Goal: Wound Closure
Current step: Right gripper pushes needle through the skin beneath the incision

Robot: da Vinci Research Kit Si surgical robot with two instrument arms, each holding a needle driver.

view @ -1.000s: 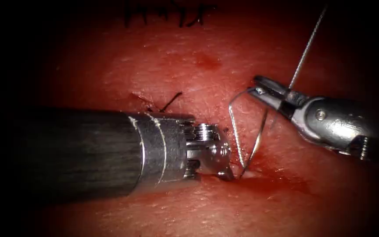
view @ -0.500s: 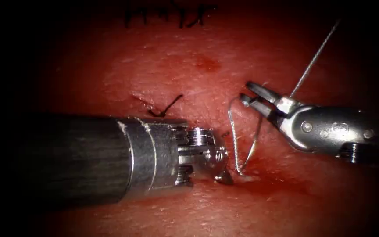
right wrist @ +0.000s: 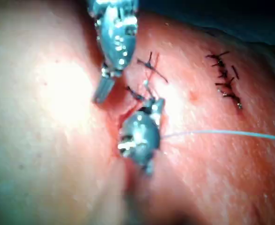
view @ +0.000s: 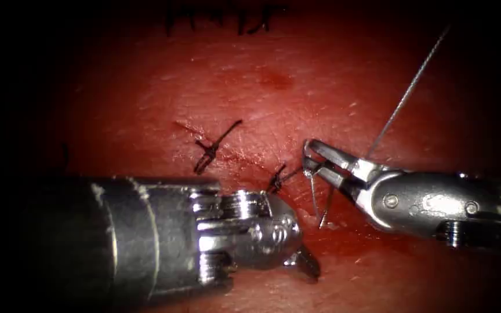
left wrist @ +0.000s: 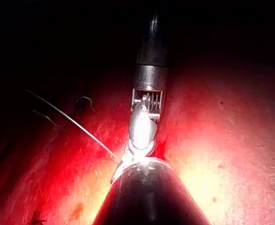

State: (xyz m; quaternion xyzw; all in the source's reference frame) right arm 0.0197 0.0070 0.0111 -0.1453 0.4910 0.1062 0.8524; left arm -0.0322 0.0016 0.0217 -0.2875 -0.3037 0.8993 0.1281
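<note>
My left tool's thick shaft [view: 123,237] comes in low from the left. Its jaws [view: 308,265] are shut, tip down on the wet tissue [view: 250,98], with nothing seen between them; they also show in the right wrist view [right wrist: 101,91]. My right tool [view: 418,203] reaches in from the right, its jaws [view: 308,156] a little apart just right of the cut. Pale thread [view: 410,87] runs from them up to the right. A short loop of thread [view: 315,200] hangs off the jaws and enters the tissue below them.
Two dark tied stitches cross the cut, one [view: 207,153] further left and one [view: 276,179] just above the left tool's wrist. A row of older dark stitches [right wrist: 224,75] lies further off. Red fluid [view: 372,240] pools right of the thread's entry.
The right tool has moved left and down toward the cut, and the hanging loop has grown shorter. The left tool has dropped lower, uncovering the second stitch.
</note>
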